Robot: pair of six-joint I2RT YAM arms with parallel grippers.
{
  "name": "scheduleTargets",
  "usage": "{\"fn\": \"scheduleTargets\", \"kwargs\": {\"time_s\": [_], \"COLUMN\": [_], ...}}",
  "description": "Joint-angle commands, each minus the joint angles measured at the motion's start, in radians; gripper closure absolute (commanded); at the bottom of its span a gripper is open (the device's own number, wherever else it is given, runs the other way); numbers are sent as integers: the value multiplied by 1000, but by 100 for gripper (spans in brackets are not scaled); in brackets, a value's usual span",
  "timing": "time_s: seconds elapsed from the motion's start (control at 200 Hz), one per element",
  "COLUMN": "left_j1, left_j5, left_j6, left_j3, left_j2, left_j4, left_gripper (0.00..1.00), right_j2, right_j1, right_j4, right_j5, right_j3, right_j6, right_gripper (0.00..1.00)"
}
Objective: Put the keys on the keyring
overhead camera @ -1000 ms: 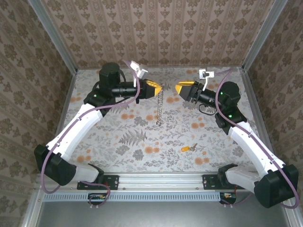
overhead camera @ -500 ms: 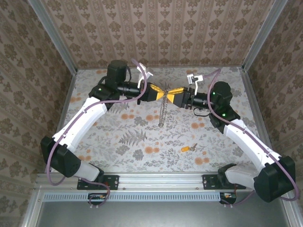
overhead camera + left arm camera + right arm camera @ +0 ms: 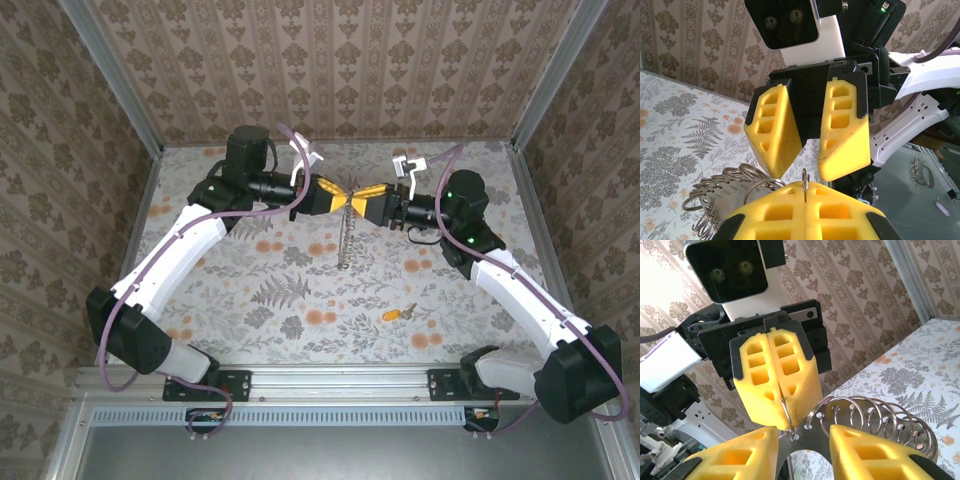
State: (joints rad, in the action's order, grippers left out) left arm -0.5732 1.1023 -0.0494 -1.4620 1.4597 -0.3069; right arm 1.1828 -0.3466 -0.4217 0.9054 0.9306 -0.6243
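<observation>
My left gripper (image 3: 341,199) is shut on the top ring of the silvery keyring (image 3: 345,236), which hangs down over the table like a chain. In the left wrist view the pinched ring (image 3: 805,181) stands edge-on between my left gripper's (image 3: 806,187) closed pads, with several more rings (image 3: 727,184) beside it. My right gripper (image 3: 359,197) faces it tip to tip, open, its fingers either side of the keyring's flat strip (image 3: 840,426). The right gripper (image 3: 802,434) touches nothing that I can see. The orange-headed key (image 3: 397,313) lies on the table, near right.
The floral table (image 3: 250,300) is walled by patterned panels at the back and sides. A metal rail (image 3: 340,382) runs along the near edge by the arm bases. Purple cables loop over both arms.
Both grippers have swung inward from apart and now meet tip to tip at the middle. The hanging keyring came along with the left one. The right jaws have narrowed.
</observation>
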Motion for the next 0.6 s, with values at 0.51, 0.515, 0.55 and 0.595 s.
{"fn": "scheduleTargets", "kwargs": {"time_s": [0.51,0.515,0.55,0.595], "left_j1": [-6,-5,-10,-17], "left_j5": [-161,-162,-175,-192], "left_j6": [-455,-458,-462,-469], "left_j3": [203,203,203,204], "left_j2": [-138,-138,-142,-148], "left_j4": [681,681,682,683], "left_gripper": [100,100,100,100], "right_j2": [-163,-162,-159,-152], "right_j1": [48,47,47,48], "right_j4": [-178,-180,-190,-200], "right_j5": [-271,-271,-270,-264], "right_j3": [-109,-110,-110,-108], "right_j6": [-173,-175,-182,-190], "right_gripper": [69,69,69,70]}}
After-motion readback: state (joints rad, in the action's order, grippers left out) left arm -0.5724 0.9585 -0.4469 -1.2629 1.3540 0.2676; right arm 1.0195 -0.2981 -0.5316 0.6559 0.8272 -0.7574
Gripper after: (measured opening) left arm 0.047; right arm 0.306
